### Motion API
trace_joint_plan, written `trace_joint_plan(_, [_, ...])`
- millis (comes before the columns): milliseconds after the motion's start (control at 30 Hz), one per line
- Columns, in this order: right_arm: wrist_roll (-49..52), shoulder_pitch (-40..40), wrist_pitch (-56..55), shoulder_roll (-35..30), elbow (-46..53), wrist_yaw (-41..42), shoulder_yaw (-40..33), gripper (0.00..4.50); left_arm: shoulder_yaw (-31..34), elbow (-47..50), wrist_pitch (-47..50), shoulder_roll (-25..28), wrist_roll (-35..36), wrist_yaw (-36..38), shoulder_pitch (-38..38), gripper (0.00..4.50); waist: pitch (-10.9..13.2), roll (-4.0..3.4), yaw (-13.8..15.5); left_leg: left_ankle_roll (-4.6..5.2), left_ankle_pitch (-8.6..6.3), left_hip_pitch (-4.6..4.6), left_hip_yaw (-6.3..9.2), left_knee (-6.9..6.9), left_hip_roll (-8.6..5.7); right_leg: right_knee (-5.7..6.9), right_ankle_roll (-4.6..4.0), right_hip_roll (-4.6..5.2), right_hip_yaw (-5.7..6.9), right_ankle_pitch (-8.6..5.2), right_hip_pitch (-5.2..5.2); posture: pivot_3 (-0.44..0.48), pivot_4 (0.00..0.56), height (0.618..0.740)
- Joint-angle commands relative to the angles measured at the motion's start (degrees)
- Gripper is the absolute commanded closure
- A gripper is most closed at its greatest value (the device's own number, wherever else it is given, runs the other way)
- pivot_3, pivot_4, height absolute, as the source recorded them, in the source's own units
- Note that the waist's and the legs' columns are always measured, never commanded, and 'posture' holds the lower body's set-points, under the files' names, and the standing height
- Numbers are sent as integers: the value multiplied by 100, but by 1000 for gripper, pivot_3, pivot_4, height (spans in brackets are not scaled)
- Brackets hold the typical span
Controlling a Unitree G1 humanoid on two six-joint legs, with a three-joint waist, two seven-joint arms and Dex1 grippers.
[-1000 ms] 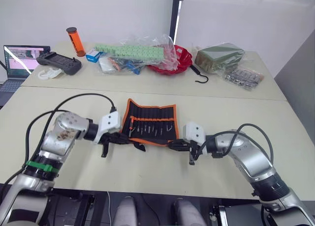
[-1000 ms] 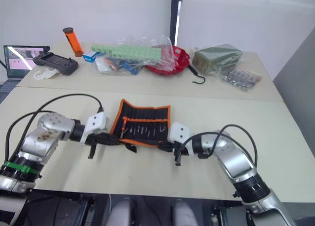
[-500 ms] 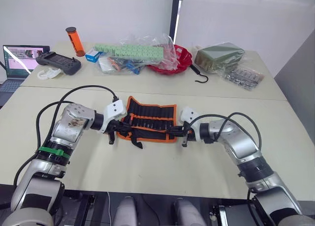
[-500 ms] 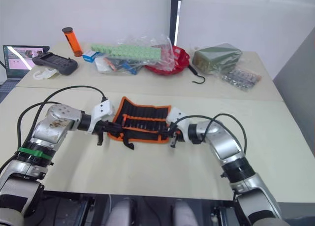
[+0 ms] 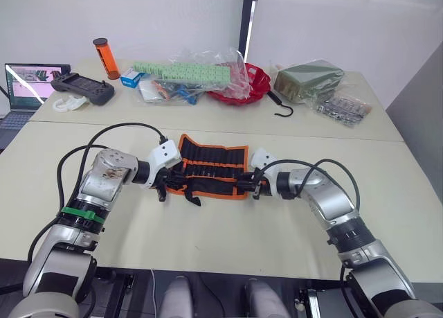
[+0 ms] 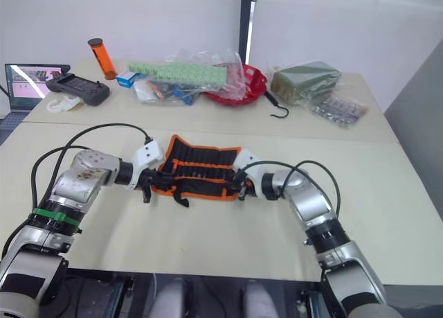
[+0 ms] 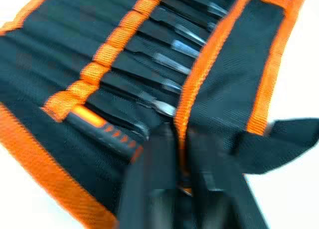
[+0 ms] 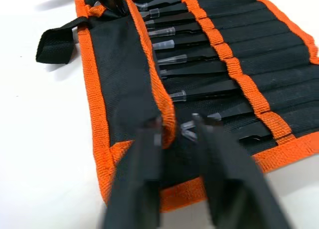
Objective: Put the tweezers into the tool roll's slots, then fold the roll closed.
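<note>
Tool roll: I see the tool roll lying on the front table, near the middle of the head view, between my two arms. Its near flap is lifted and folded over the lower part of the inner face, orange edging showing along the fold.
Tweezers: the tweezers sit in the slots, side by side, tips with clear caps pointing toward the folded flap. In the left wrist view I see the same row of tips peeking out beside the orange band.
Strap: the black strap hangs off the roll's left end, lying loose on the table just below the roll in the head view.
Left gripper: the left gripper is at the roll's left end, its fingers pinched together on the orange edge of the flap.
Right gripper: the right gripper is at the roll's right end; its fingers are parted at the flap's orange edge.
Back table: in the upper part of the head view, an orange tube, a black controller, a red bowl, a dark green packet and a black hook, all well apart from the roll.
Laptop: at the far left edge, screen lit.
</note>
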State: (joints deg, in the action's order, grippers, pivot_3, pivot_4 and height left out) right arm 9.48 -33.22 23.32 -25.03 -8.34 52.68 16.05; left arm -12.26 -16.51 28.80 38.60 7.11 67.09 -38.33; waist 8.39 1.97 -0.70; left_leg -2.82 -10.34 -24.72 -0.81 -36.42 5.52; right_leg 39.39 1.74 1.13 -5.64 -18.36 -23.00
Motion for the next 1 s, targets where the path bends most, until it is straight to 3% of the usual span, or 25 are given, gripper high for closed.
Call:
trace_joint_plan(33, [250, -16, -99, 19, 334, -59, -431, 1929, 394, 255, 315, 104, 251, -71, -189, 2681, 0, 0, 0, 0, 0, 0, 0, 0, 0, 1, 0, 0, 0, 0, 0, 0, 150, 737])
trace_joint_plan(167, [919, 133, 200, 74, 937, -88, -1043, 566, 936, 525, 583, 453, 573, -38, -233, 1331, 0, 0, -11, 0, 0, -4, 3, 1, 0, 8, 0, 0, 1, 0, -6, 0, 150, 737])
trace_joint_plan(200, [1129, 194, 350, 90, 1128, -65, -1165, 553, 1054, 623, 637, 537, 666, -26, -221, 1044, 0, 0, -18, 0, 0, -4, 4, 2, 0, 9, 0, 0, 1, 0, -7, 0, 150, 737])
trace_joint_plan(367, [1654, 341, 852, 274, 1713, -251, -1361, 553, 1617, 1051, 1001, 560, 1269, -93, -76, 1044, 0, 0, -10, 0, 0, -1, 6, 6, -2, 10, -1, 0, 2, 0, -2, 0, 150, 737])
trace_joint_plan(500, [1502, 426, 928, 562, 1803, -570, -1056, 1748, 1724, 1605, 1171, 353, 1563, -329, 288, 2212, 0, -1, -10, 0, 0, -2, 6, 4, -2, 10, -1, 0, 2, 0, -3, 0, 150, 737])
trace_joint_plan(733, [577, 541, 503, 987, 1218, -1159, -207, 4116, 1209, 2264, 998, -256, 1384, -1007, 1036, 4500, 0, 0, -4, -1, 0, -3, 7, 1, -2, 12, -1, 0, 0, 0, -4, 0, 150, 737])
trace_joint_plan(800, [454, 572, 415, 1133, 1050, -1320, -136, 4482, 1074, 2192, 819, -379, 1224, -1216, 1158, 4500, 0, 0, -4, -1, 0, -3, 7, 1, -2, 11, -1, 0, 1, 0, -5, 0, 150, 737])
trace_joint_plan(1000, [148, 546, 93, 1459, 559, -1583, -36, 4482, 853, 1901, 509, -649, 957, -1582, 1275, 4500, 0, -1, -6, -1, 0, -3, 8, 1, -3, 10, -1, 0, 0, 0, -4, 0, 150, 737])
